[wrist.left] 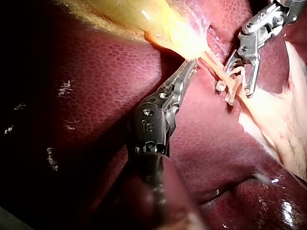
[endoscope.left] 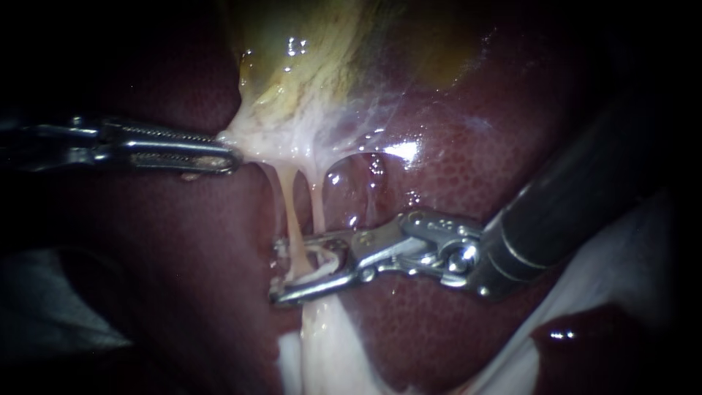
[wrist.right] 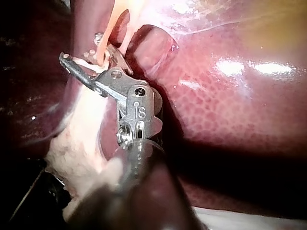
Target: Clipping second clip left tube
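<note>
Jaws of left instrument [endoscope.left: 228, 153] clamp gallbladder [endoscope.left: 307, 80]. Those of right instrument [endoscope.left: 280, 271] gape astride left tube [endoscope.left: 289, 212], plainest in left wrist view.

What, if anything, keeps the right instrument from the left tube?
Probably nothing, so yes: the right instrument has its open jaws around the left tube, which the left instrument, shut on the gallbladder, holds stretched.
</note>
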{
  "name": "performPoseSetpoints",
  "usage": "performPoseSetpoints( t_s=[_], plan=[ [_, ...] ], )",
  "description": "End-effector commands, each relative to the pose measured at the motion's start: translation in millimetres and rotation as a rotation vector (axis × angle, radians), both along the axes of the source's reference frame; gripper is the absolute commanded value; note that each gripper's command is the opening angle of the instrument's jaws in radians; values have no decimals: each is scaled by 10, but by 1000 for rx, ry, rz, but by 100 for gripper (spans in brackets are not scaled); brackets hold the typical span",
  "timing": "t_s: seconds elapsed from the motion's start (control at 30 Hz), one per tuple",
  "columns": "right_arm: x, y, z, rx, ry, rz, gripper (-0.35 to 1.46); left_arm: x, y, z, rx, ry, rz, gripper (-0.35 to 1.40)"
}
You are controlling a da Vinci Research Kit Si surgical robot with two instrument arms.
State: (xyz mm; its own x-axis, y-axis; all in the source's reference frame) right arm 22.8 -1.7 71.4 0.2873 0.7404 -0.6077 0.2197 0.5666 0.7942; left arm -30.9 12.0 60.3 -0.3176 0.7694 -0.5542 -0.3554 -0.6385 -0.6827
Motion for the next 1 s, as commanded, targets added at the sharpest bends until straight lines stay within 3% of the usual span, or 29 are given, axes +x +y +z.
performPoseSetpoints(
  t_s=[0.03, 0.27, 0.6, 0.83, 1.0],
  plan=[
    [3, 0, -1, 0, 4, 8, 50, 0, 0, 0, 0, 0, 0, -35],
    [11, -4, -12, 3, 13, 17, 50, -1, 0, 0, 0, 0, 0, -35],
    [10, -1, -54, 24, 35, 18, 49, 0, 0, 0, 0, 0, 0, -35],
    [8, -3, -59, 30, 35, 15, 45, 0, 0, 0, 0, 0, 0, -35],
    [2, -3, -62, 32, 37, 13, 29, -1, 0, 0, 0, 0, 0, -35]
  ],
)
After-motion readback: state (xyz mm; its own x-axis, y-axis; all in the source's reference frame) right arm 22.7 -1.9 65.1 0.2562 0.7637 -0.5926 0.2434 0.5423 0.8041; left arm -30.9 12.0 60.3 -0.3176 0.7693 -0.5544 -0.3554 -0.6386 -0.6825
